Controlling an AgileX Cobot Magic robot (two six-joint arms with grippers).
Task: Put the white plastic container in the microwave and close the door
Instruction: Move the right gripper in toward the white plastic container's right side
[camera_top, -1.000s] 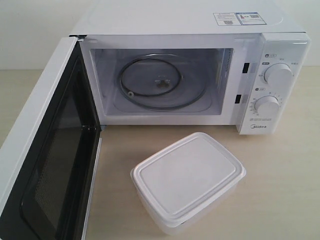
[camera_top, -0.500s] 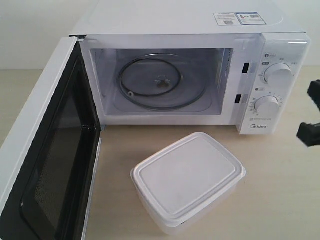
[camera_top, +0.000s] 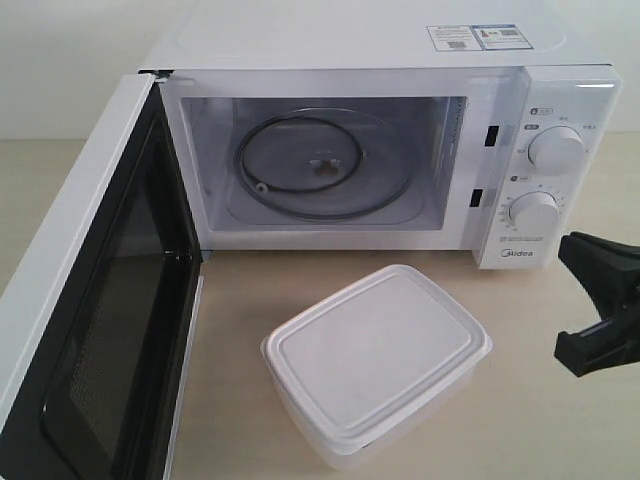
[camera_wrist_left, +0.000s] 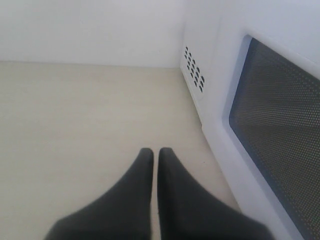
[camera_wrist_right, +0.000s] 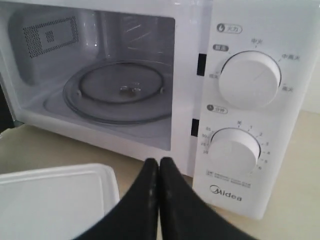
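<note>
I find the white countertop microwave (camera_top: 380, 40) with its black-faced door (camera_top: 60, 270) swung wide open. The translucent-white rectangular plastic container (camera_top: 375, 350) sits lidded on the pale table (camera_top: 560, 430) before the cavity, its long axis diagonal, from near-left to far-right. The left gripper (camera_wrist_left: 155, 151) and right gripper (camera_wrist_right: 159, 161) are pinched closed, empty.

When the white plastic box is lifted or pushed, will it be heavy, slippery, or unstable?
The box is probably light: its translucent wall seems to show nothing inside. Its smooth sides may slip. Low and wide, it should slide rather than tip.
</note>
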